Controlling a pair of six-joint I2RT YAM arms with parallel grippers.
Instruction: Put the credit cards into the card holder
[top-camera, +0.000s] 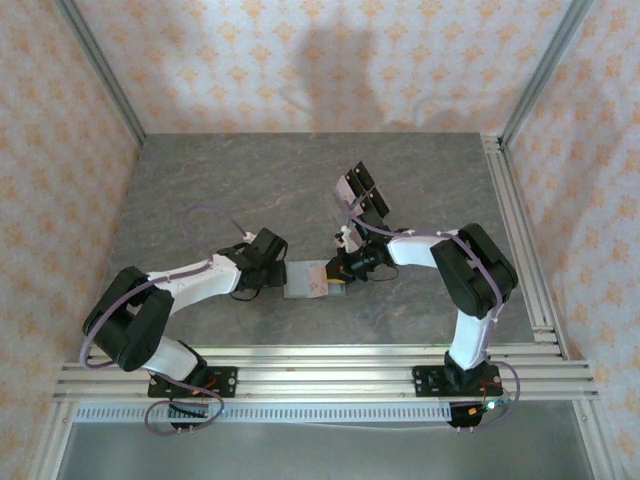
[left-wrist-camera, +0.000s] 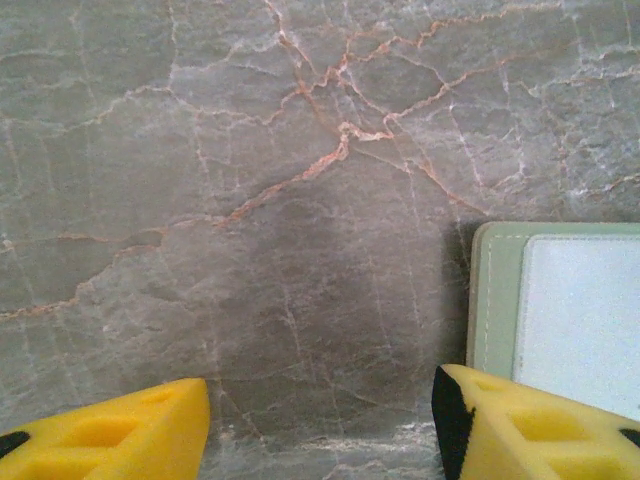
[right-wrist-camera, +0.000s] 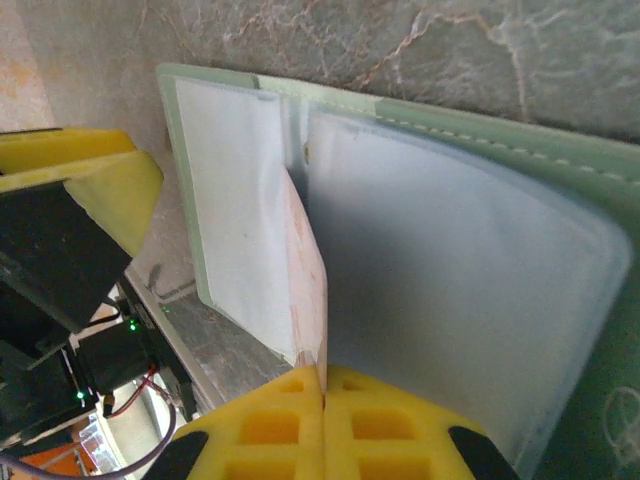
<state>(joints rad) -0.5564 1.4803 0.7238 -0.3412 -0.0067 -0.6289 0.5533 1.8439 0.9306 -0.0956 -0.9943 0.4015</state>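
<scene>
Flat, open card holder (top-camera: 303, 282) sits mid-table (top-camera: 200, 200) btwn both grippers, long axis approx. left-right. R gripper (right-wrist-camera: 322, 372) clamped on pink card (right-wrist-camera: 308, 280). The card stands on edge, long axis running from fingertips into holder fold. L gripper (left-wrist-camera: 320, 425) jaws apart, gripping nothing, at holder's left edge.

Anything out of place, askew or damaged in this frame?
Nothing damaged. One pinkish card stands on edge at the middle fold of the open card holder, pinched by the right gripper; likely mid-insertion, not a fault.
</scene>
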